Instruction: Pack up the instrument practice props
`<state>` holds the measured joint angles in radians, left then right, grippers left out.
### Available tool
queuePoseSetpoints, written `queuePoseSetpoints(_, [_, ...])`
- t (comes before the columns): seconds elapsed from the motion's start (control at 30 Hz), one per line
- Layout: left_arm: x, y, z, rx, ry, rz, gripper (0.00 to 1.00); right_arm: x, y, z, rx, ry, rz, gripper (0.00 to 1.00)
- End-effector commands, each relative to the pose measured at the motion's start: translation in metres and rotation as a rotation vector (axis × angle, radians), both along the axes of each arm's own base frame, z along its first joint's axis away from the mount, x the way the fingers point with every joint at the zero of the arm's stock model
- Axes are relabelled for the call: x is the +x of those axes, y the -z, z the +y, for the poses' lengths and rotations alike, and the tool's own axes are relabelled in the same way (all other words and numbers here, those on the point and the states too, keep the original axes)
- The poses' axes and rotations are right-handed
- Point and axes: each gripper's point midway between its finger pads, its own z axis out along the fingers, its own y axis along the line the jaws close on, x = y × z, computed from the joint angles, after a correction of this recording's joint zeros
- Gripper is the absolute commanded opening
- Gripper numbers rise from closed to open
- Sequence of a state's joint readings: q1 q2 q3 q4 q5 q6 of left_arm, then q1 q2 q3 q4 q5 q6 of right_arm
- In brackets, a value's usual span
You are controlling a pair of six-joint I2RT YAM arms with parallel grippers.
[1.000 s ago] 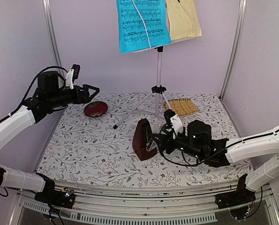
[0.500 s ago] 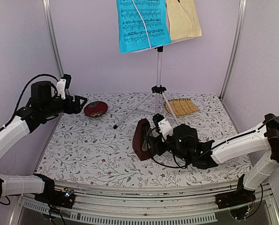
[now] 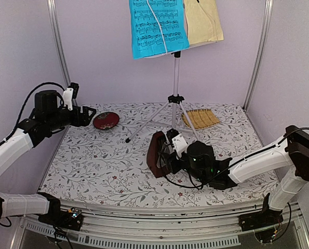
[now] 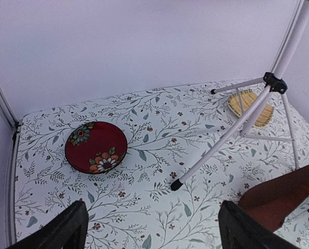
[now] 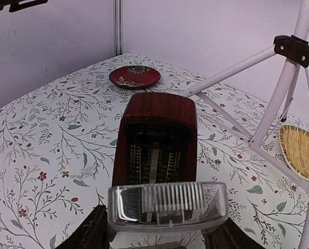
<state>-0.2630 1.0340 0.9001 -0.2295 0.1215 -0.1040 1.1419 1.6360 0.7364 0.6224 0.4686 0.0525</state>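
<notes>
Left gripper [image 3: 86,115] [image 4: 151,207]: held above the far-left part of the floral-patterned table [image 3: 102,166], fingers [image 4: 66,231] spread wide with nothing between them. Just ahead of it and slightly to its left lies a red flowered dish [image 4: 96,147] [image 3: 106,120], flat on the table and clear of the fingers. Ahead and to its right stands the silver tripod music stand [image 3: 175,78] [image 4: 232,132]; one leg's black foot rests on the table to the right of the dish. High on the stand's desk, well above both grippers, hang the blue music sheet [image 3: 158,27] and, touching its right edge, the pale-yellow music sheet [image 3: 203,21]. The dark red-brown metronome [image 3: 155,154] [image 5: 157,135] [image 4: 279,194] stands upright directly in front of the right gripper [image 3: 167,153] [image 5: 167,236], its open scale face turned toward that gripper's wrist camera. The right gripper's jaws are set wide, one at each end of a clear ribbed panel [image 5: 167,207] held up in front of the metronome's face. A yellow woven mat [image 3: 201,118] [image 5: 299,150] lies beyond this gripper to its right, behind the stand's legs.
</notes>
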Motion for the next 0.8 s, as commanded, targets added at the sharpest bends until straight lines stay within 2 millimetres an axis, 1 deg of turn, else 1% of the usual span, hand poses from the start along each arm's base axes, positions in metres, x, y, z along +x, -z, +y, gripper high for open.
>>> queuePoseSetpoints(0.0, [0.0007,0.0046,0.0033,0.008,-0.005,-0.003,0.89,0.0008,-0.015,0.0097,0.054,0.029,-0.026,0.5])
queuePoseSetpoints(0.1, [0.0005,0.0047,0.0029,0.007,-0.004,-0.002,0.89,0.001,-0.0117,0.0104,0.049,0.041,-0.024,0.5])
queuePoseSetpoints(0.27, [0.0006,0.0062,0.0022,0.004,0.0,0.001,0.89,0.0022,-0.0137,0.0111,0.045,0.07,-0.032,0.5])
queuePoseSetpoints(0.43, [0.0006,0.008,0.0013,0.003,0.003,0.007,0.89,-0.001,-0.0149,0.0136,0.062,0.074,-0.02,0.5])
queuePoseSetpoints(0.77, [0.0007,0.0089,0.0005,-0.004,0.005,0.01,0.89,-0.0055,-0.0066,0.0171,0.056,0.102,0.012,0.5])
